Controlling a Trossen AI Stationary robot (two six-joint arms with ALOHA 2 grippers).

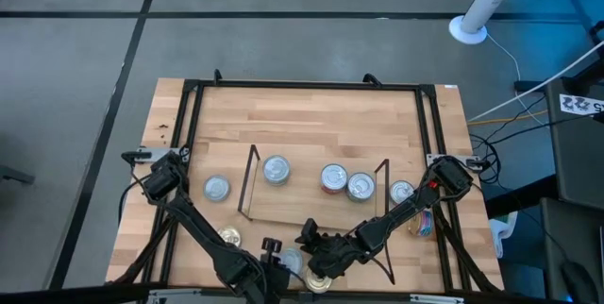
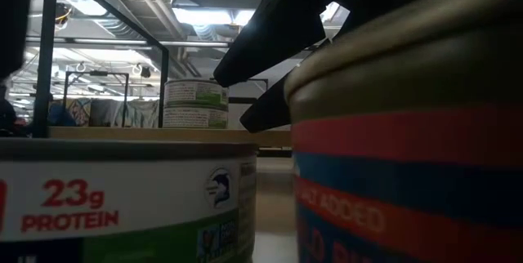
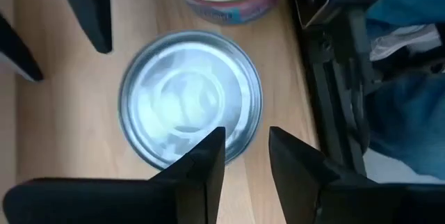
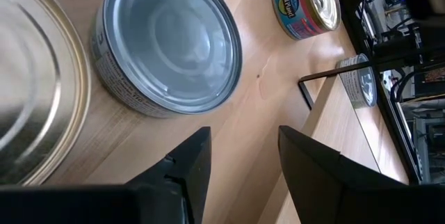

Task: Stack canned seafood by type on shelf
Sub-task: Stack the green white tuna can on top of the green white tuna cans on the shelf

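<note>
The shelf (image 1: 302,208) lies mid-table with three silver-topped tins on it (image 1: 276,169) (image 1: 333,178) (image 1: 360,186). At the table's near edge stand a silver-topped tin (image 3: 188,102) and a gold-topped tin (image 1: 316,283). My left gripper (image 3: 247,161) hangs open just above the silver tin's rim, one finger (image 3: 205,158) over its lid and the other beside the tin over bare wood. My right gripper (image 4: 243,161) is open beside the same tin (image 4: 167,50), with only wood between its fingers. In the low view both near tins (image 2: 122,206) (image 2: 409,173) fill the foreground.
More tins stand off the shelf: one to its left (image 1: 217,188), one to its right (image 1: 401,191), and a gold-topped one near the left arm (image 1: 231,238). The shelf's black wire uprights (image 1: 247,183) (image 1: 385,191) and the table's black frame (image 1: 302,85) stand close by.
</note>
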